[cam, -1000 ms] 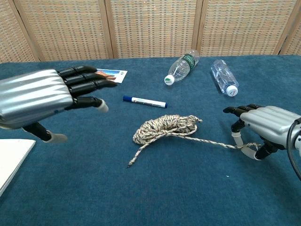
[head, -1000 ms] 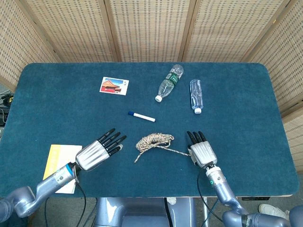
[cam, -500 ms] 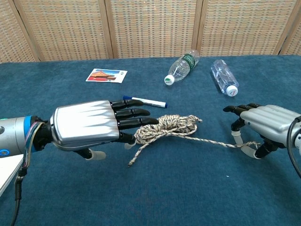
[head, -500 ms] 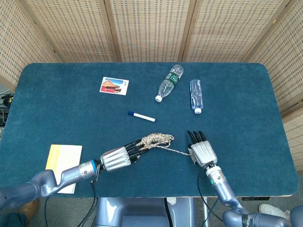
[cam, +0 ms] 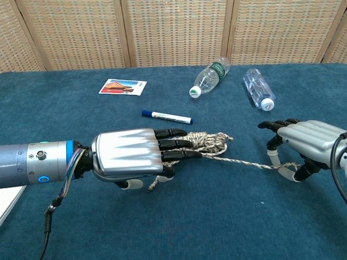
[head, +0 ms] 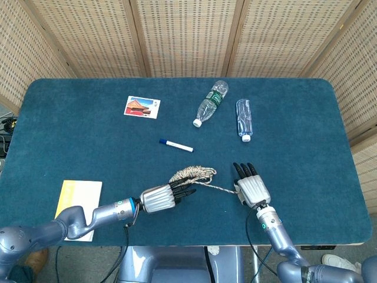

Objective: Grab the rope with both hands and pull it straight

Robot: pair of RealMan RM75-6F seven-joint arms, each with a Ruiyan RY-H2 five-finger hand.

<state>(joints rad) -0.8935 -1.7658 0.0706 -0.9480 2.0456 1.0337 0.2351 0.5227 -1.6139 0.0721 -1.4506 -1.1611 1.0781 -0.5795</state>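
The rope lies as a small beige coil on the blue table, a little in front of the middle. One strand runs right from the coil to my right hand. That hand rests palm down and pinches the strand's end between thumb and a curled finger. My left hand lies flat, palm down, with its dark fingers stretched over the left side of the coil and holding nothing. The rope's other loose end pokes out beneath it.
A blue-capped marker lies just behind the coil. Two plastic bottles lie further back, and a picture card at the back left. A yellow booklet sits at the front left edge.
My left hand has swept right and lower, from the open table onto the left side of the coil. The right hand and its strand have stayed put.
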